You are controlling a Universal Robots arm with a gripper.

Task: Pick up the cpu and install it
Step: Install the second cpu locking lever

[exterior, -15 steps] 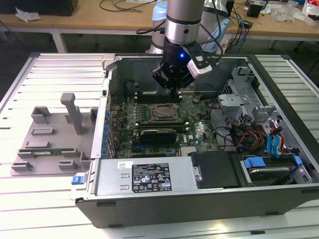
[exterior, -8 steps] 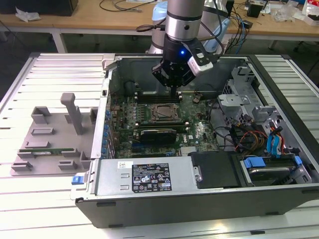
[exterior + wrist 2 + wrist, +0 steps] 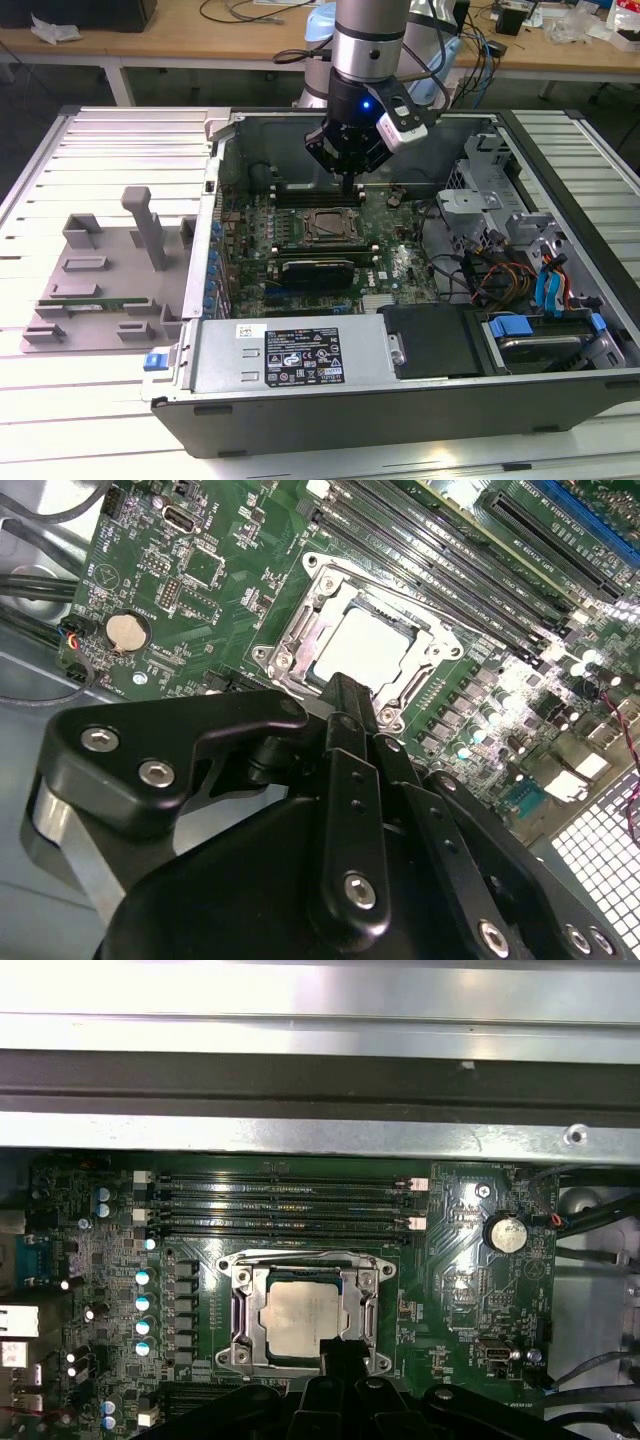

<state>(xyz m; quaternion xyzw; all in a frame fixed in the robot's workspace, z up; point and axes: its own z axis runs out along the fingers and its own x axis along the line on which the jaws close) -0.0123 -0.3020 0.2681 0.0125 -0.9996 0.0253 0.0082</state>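
Observation:
The cpu (image 3: 303,1319) (image 3: 372,646) is a flat silver-grey square. It lies in the metal-framed socket (image 3: 243,1310) on the green motherboard (image 3: 470,1290), and it is also seen in the exterior view (image 3: 330,225). My gripper (image 3: 348,186) hangs inside the open computer case just above the far edge of the socket. Its black fingers (image 3: 345,705) (image 3: 343,1352) are pressed together with nothing between them, and their tip is close to the cpu's edge without holding it.
Black memory slots (image 3: 285,1205) run beside the socket. A long black graphics card (image 3: 318,268) lies near it. Drive cage and cables (image 3: 520,270) fill the case on the exterior view's right. A grey tray (image 3: 100,280) sits outside on the left. Case walls (image 3: 215,200) surround the board.

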